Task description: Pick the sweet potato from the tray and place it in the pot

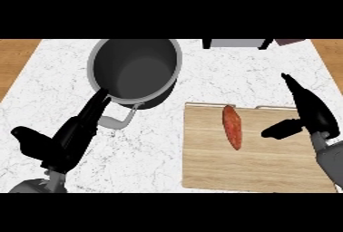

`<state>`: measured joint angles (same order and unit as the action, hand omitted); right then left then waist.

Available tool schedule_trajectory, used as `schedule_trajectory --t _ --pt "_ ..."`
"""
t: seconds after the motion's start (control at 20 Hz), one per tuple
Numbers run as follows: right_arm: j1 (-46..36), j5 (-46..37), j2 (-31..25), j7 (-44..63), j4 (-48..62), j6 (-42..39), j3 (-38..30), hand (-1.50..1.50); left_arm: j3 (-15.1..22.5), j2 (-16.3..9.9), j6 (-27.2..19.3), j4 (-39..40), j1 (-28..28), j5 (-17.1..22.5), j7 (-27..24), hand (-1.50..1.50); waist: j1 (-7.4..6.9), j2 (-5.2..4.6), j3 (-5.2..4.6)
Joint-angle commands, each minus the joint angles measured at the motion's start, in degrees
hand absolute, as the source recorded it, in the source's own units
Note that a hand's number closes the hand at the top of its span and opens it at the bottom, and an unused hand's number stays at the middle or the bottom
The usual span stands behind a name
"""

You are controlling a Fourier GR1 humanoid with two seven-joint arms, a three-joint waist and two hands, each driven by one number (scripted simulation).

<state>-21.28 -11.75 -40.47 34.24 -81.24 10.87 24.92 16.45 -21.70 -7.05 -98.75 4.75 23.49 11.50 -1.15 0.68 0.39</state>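
Fingers (305, 97) of both hands straight, holding nothing; sweet potato (232, 127) on tray (268, 167), pot (137, 68) rim cut off.

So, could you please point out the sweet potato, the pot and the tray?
sweet potato (232, 127), head view, middle of its body
pot (100, 50), head view, left rim
tray (268, 167), head view, bare wooden surface

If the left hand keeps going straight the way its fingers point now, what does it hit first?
Most likely the pot: the left hand points up-right with its fingertips already at the pot's near rim, though height is unclear.
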Motion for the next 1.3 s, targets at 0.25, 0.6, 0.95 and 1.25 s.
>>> schedule_trajectory --t 0.25,0.6,0.95,1.25 --pt "-15.6 7.0 3.1 32.0 -10.5 -16.4 1.1 -1.5 3.5 4.4 0.3 4.1 -2.8 -0.2 0.3 0.0 1.02 -0.5 -0.68" --pt "-21.5 11.6 5.3 39.9 -6.0 -18.5 -1.5 -1.5 1.2 3.1 2.2 4.4 -1.0 1.2 3.0 0.0 1.09 -0.9 -0.52" --pt "-20.2 8.9 12.3 39.9 -3.7 -13.1 0.9 -1.5 1.9 4.0 3.2 4.2 -4.4 -0.6 0.3 0.0 0.86 -0.87 -0.48" --pt "-19.2 5.3 14.6 38.8 -0.6 -13.8 4.4 -1.5 2.0 4.4 2.6 2.1 -3.4 -0.8 3.1 0.0 1.24 -0.78 -0.45"
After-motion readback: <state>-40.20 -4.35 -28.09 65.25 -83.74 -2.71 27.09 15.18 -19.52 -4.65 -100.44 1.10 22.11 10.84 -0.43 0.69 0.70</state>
